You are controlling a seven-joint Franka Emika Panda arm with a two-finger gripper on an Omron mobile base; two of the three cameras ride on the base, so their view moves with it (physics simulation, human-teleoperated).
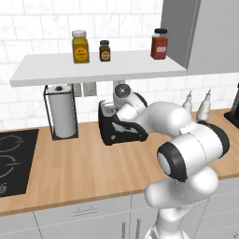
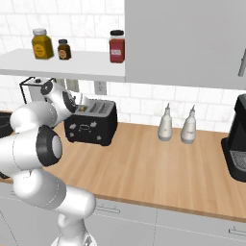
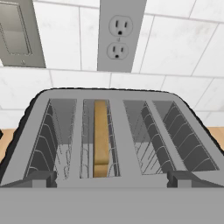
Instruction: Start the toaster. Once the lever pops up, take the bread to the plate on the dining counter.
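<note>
The gripper (image 3: 112, 183) stands spread wide, its two dark fingertips (image 3: 38, 178) low in the hand view at either end of the toaster's (image 3: 131, 131) near edge, with nothing between them. Just above them the silver-grey top fills the middle of the frame, and the bread (image 3: 101, 138) sits edge-up inside the second slot from the left, a tan strip sunk among the wire guides. Behind the toaster, a grey wall outlet (image 3: 119, 35) occupies the upper centre against the tiles. In the left base view the toaster stands at centre on the wooden bench (image 1: 84, 168), half hidden by the arm, with a paper towel holder (image 1: 62, 112) to its left and three jars on the shelf (image 1: 93, 67) above. In the right base view two white bottles (image 2: 166, 123) stand right of the toaster and a black coffee machine (image 2: 238, 144) sits at the right edge.
</note>
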